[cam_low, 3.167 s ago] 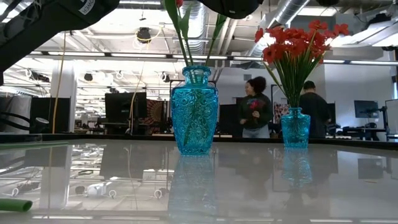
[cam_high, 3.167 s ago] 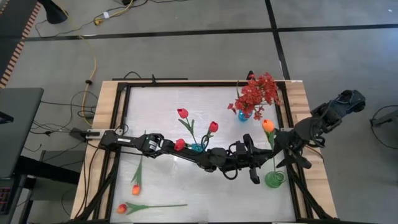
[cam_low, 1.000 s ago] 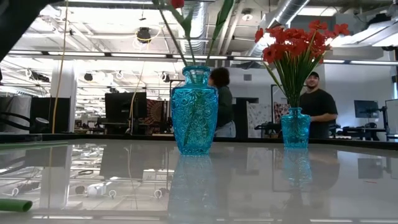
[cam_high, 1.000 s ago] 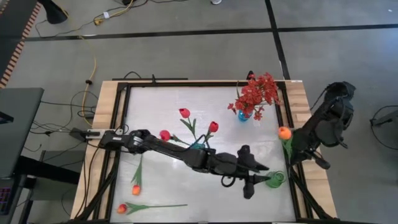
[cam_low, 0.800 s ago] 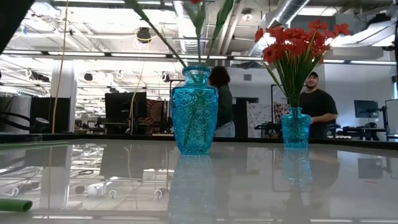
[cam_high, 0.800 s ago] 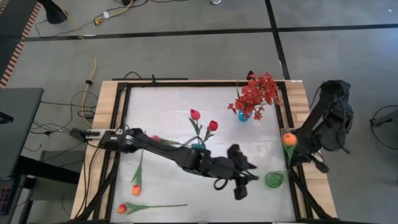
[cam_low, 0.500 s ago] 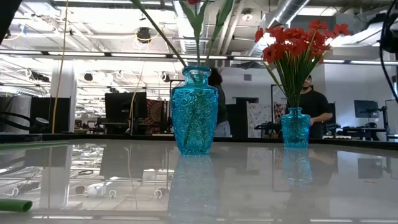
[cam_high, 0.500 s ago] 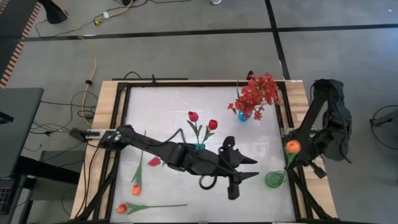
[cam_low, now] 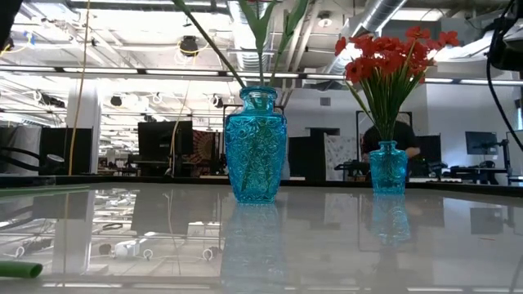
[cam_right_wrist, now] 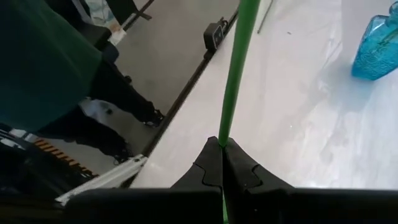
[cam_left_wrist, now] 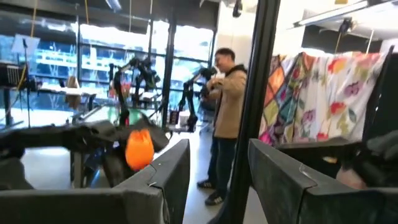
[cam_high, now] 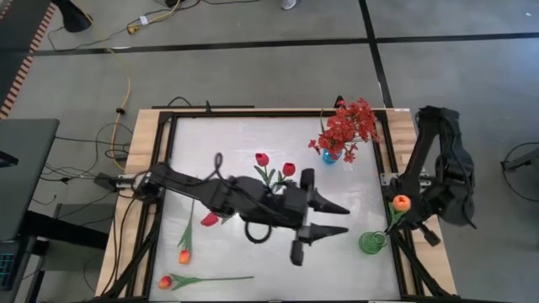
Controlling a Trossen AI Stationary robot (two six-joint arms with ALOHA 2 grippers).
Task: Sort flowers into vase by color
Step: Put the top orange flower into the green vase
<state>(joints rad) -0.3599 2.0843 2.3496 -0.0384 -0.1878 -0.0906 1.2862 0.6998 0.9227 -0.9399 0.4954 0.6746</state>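
My right gripper (cam_high: 402, 215) is at the table's right edge, shut on the stem of an orange tulip, which slants down to the green vase (cam_high: 370, 242). My left gripper (cam_high: 337, 219) is open and empty over the table's middle, left of the green vase. Two red rosebuds (cam_high: 262, 158) stand in the large blue vase (cam_low: 256, 147). A third red rosebud (cam_high: 209, 219) leans out toward the near left. A bushy red spray (cam_high: 347, 126) stands in the small blue vase (cam_high: 330, 156). Two orange tulips (cam_high: 184, 252) lie on the table at the near left. My right gripper pinches the tulip's thin green stem (cam_right_wrist: 222, 134) between its two shut fingers, which lie across it, a little below the bud. The tulip is tilted, its bud (cam_high: 401, 202) toward the table's right edge and its lower end at the green vase's mouth (cam_high: 375, 238).
The left arm (cam_high: 227, 195) lies across the table's middle beside the large blue vase. A dark metal frame (cam_high: 168, 168) edges the white table. A person in a beige coat (cam_left_wrist: 227, 118) stands beyond the table. Bare table lies at the far left and near middle.
My right gripper has gone toward the table's near edge and a little right with the tulip, tipping its bud outward over the green vase. My left arm has drawn back from the green vase toward the table's middle. The leaning rosebud has swung toward the near left.
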